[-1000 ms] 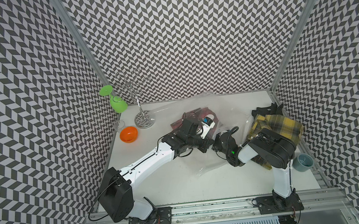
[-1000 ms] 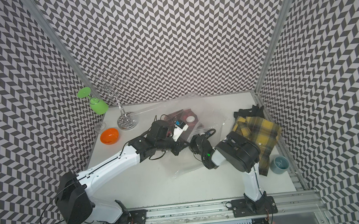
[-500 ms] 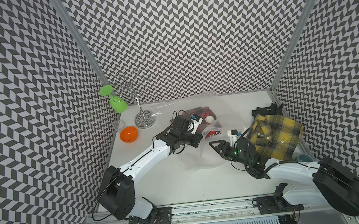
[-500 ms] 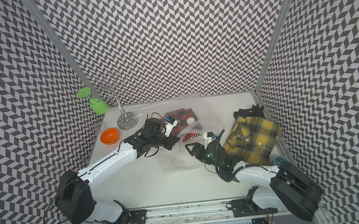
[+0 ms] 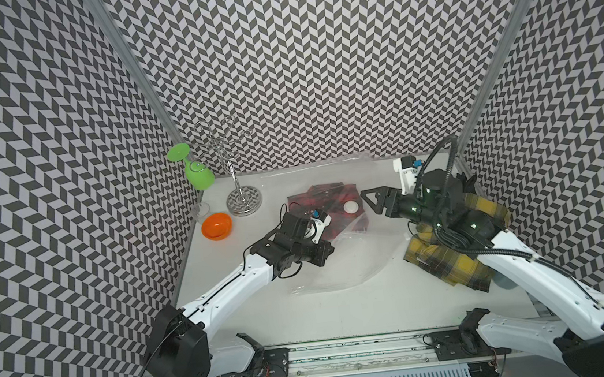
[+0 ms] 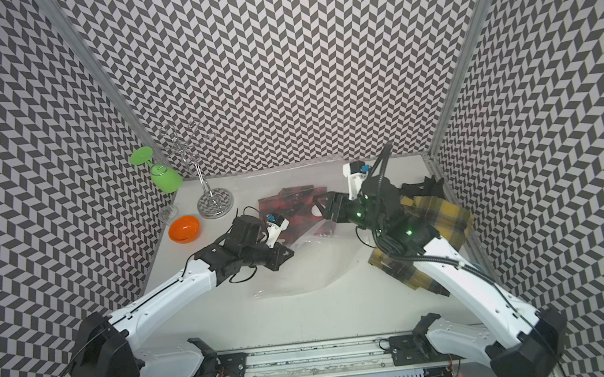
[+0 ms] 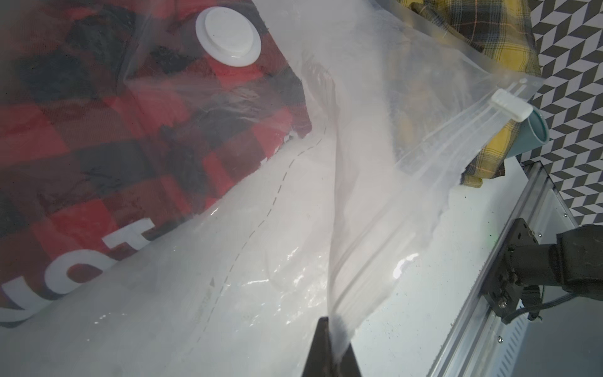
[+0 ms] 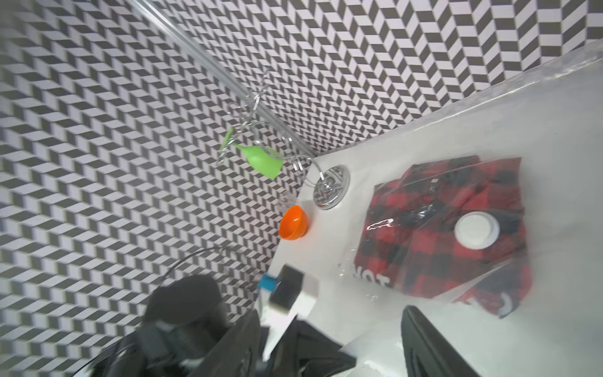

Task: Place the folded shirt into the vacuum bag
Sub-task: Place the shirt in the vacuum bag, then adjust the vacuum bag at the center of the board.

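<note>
Clear crinkly plastic in both top views: the vacuum bag [image 5: 357, 256], flat on the table [image 5: 307, 330] between the two arms. Under its film, just ahead of the left gripper [image 5: 324, 250], a folded red shirt [image 5: 313, 199], seemingly inside already, with the white valve cap [image 5: 351, 206] over it. Right gripper [image 5: 370, 199] raised, jaws apart and empty, tips just beside that cap. Behind it, under its own forearm, a yellow shirt [image 5: 450, 269], outside the bag.

From the left wrist: left gripper [image 7: 329, 326] clenched on the zip-seal edge of the vacuum bag [image 7: 359, 130], lifting it. Long axis of this edge running straight away from the gripper to a white slider clip [image 7: 510, 109], close to the yellow shirt [image 7: 509, 39].

From the right wrist: right gripper [image 8: 331, 313] spread wide, nothing between; red shirt [image 8: 440, 202] ahead and below, under plastic.

Probably all a matter of the mouth: opening turned toward the front edge of the table, with the right arm the free one for any further push inward.
</note>
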Tool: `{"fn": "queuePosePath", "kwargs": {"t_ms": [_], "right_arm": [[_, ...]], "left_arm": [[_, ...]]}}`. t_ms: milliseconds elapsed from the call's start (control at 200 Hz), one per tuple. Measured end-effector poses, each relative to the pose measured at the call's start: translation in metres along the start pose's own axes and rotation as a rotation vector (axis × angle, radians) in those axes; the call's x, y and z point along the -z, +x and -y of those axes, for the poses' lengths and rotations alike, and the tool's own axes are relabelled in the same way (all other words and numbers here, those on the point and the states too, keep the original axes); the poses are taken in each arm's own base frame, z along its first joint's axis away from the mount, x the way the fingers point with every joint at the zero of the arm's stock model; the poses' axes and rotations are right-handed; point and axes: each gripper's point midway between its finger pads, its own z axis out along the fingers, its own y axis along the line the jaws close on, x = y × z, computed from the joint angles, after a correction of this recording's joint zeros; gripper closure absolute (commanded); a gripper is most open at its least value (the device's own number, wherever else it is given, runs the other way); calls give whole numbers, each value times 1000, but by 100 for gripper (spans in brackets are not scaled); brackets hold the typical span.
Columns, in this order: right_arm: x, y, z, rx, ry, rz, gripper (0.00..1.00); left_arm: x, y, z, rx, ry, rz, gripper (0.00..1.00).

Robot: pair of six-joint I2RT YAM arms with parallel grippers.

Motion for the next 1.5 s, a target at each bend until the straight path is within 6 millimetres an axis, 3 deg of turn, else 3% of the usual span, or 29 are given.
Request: {"fn": "queuePosePath", "kwargs": {"t_ms": [85,195,285,456,576,716,826,1001,1117,1222,1317,1427,1497], "right_arm": [[-36,5,32,-8,74,-50,32],[-94,26,77,-29,163,-158,33],[-138,46,107,-47,212,-248,34],[-173,79,138,-57,255,-347,34],[-188,91,147,-49,264,-372,34],[-205,130,152,-40,263,-428,35],[-225,168,139,-22,221,-479,37],[-250,188,96,-8,94,-502,38],[-246,191,85,-3,64,-531,36],[-220,170,90,-12,87,-526,34],[-169,122,108,-33,152,-444,31],[-94,52,135,-50,272,-244,26],[-52,31,151,-66,348,-154,20]], "left_arm": [[6,6,4,27,15,-6,93],[12,12,10,54,44,-11,87],[21,12,16,53,61,-3,70],[42,4,34,32,117,33,49],[56,-18,43,19,131,76,49],[64,-53,36,20,108,145,49],[67,-79,15,51,62,207,50],[84,-108,-20,103,-35,318,50],[90,-115,-31,110,-78,356,50],[88,-117,-32,104,-81,362,50],[80,-118,-32,92,-86,354,49],[60,-116,-21,56,-76,324,47],[43,-113,-7,22,-57,297,46]]}}
